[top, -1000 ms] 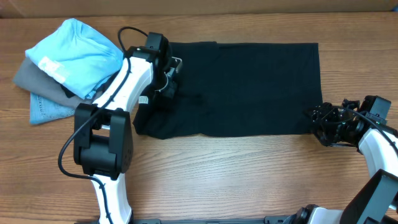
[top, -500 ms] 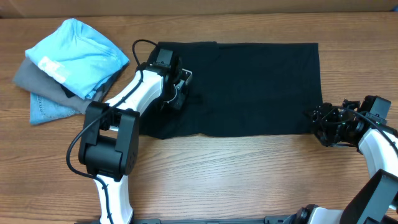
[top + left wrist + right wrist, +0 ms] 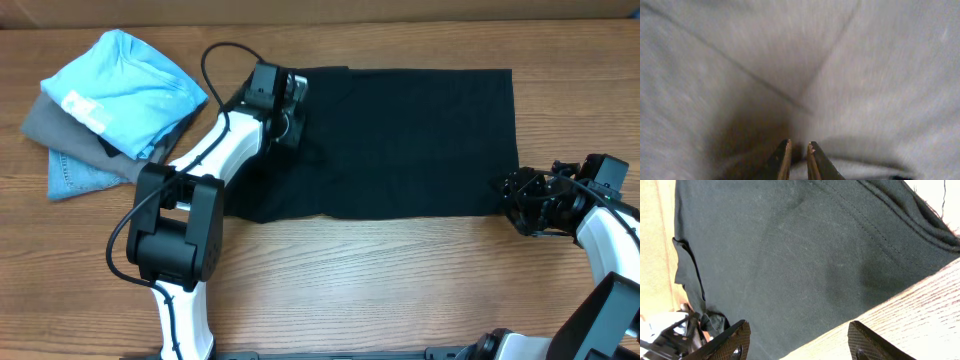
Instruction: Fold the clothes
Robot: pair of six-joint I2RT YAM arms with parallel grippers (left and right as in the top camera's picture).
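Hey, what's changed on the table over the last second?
The left tool swung right over the black T-shirt's left end, then toward its far edge, tips nearly together, no cloth visibly lifted. The right tool stays open at the right hem. The shirt is still spread out, and the garment pile is untouched.

Overhead, bright even light on the black T-shirt (image 3: 400, 140), whose fabric swallows detail; shadows around it are soft. Left wrist: washed-out, motion-blurred cloth, dark shadow pooling ahead of the left gripper (image 3: 799, 145). Right wrist: crisp weave, white glare past the T-shirt's hem.
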